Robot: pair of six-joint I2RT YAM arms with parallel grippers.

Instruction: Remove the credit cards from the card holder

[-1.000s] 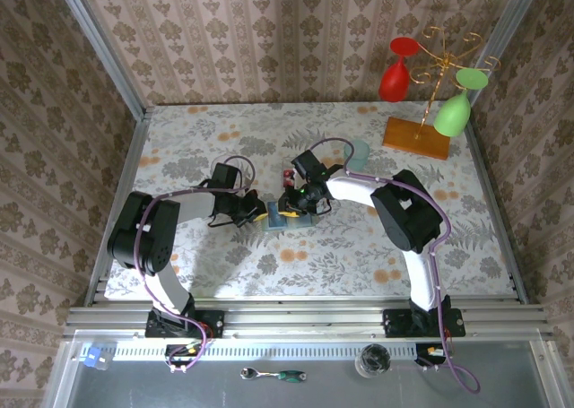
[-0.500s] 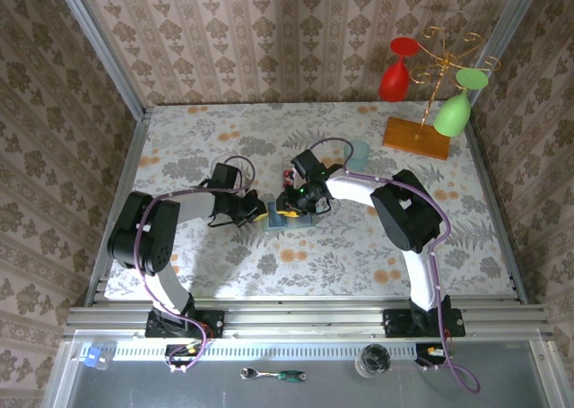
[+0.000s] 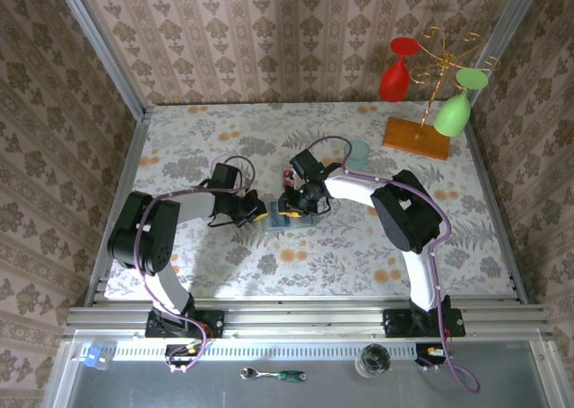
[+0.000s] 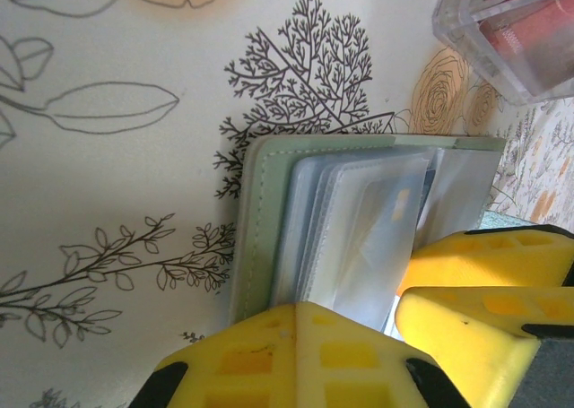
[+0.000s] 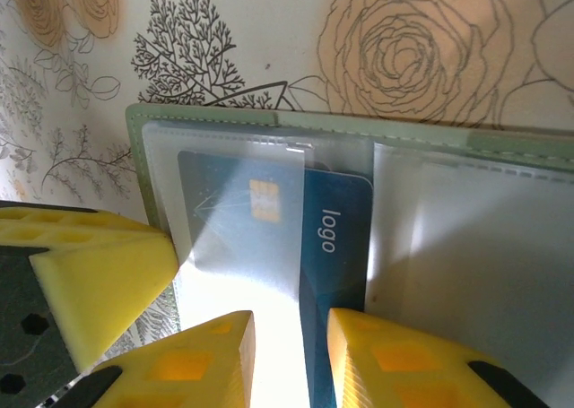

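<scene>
Left end effector isn't doing anything new. Its fingers are pressed together and it's sitting on the edge of the holder. To me it's just pinning it to the desk, and it's been staying parked like that for the whole last second.

The holder itself is lying open and flat, about mid-desk between the two arms, with the clear sleeves facing up. A blue card is poking partway out of one sleeve. The chip end is sitting under the plastic and the "logo" end is bare.

The actual change is happening on the right. The right end effector is easing off a tighter squeeze, and its fingers are now standing a bit apart. The tips are pointing down at the holder, with the card's bare end showing in the gap between them. I can't tell if the pads are touching the card or just hovering, so I'm not calling it a grip. It's spread and pinching nothing that I can make out.

My guess is it's resetting its bite so it can drag the card the rest of the way. The card isn't free yet, so that step is still going.

There's also a clear box sitting just past the holder with something red inside. It might be pulled cards, but I can't say.
</scene>
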